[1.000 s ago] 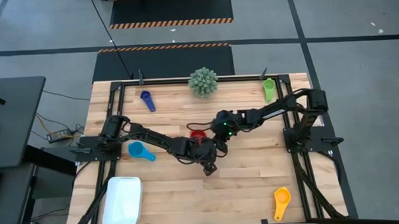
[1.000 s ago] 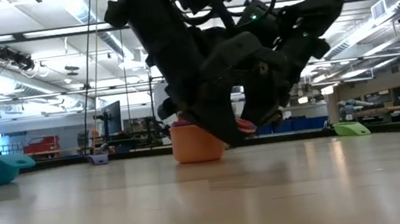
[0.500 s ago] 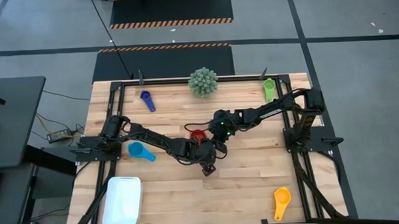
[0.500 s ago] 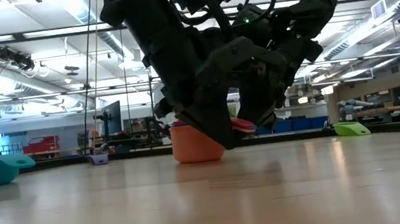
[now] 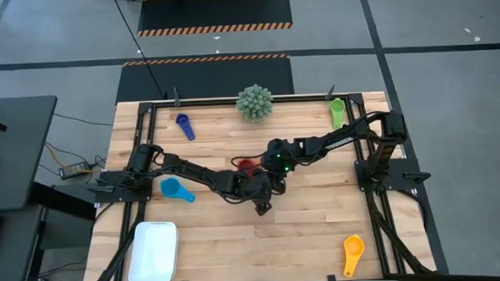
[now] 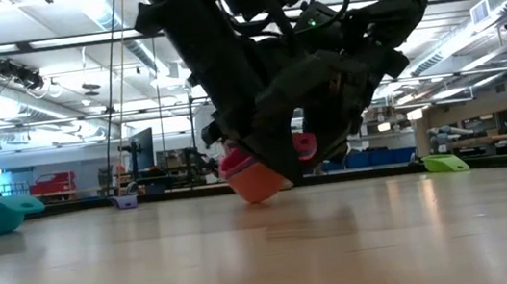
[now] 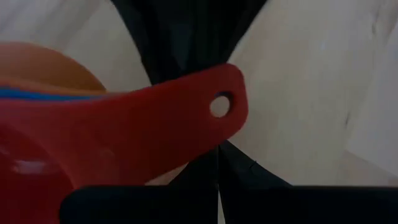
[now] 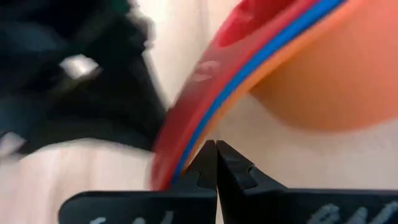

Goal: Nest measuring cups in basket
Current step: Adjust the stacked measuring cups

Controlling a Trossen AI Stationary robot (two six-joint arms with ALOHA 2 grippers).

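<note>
Nested stack of cups, red cup (image 5: 247,166) seated in orange cup (image 6: 257,186) with a thin blue rim (image 8: 261,62) sandwiched between them, sits near table centre. In the low view the stack is tilted, one edge lifted off the wooden table (image 5: 320,230).

Left gripper (image 5: 263,208) at 5 o'clock of the stack; its wrist view shows its fingers together with nothing between them, and the red handle (image 7: 211,112) with its hanging hole crossing just in front. Contact with the handle: cannot tell.

Right gripper (image 5: 268,166) just at 3 o'clock of the stack; fingers (image 8: 208,165) pressed together, tips right at the stacked rims. Touching or not: cannot tell.

High view only: red interior visible, orange hidden under arms. It also gives the rest of the layout:
- light blue cup (image 5: 177,190) at 9 o'clock
- dark blue cup (image 5: 184,126) at 10 o'clock
- green cup (image 5: 337,112) at 2 o'clock, far edge
- yellow cup (image 5: 352,254) at 4 o'clock, near edge
- basket (image 5: 153,253) at 7 o'clock, near left corner, no cup in it
- spiky green plant (image 5: 254,103) at 12 o'clock
</note>
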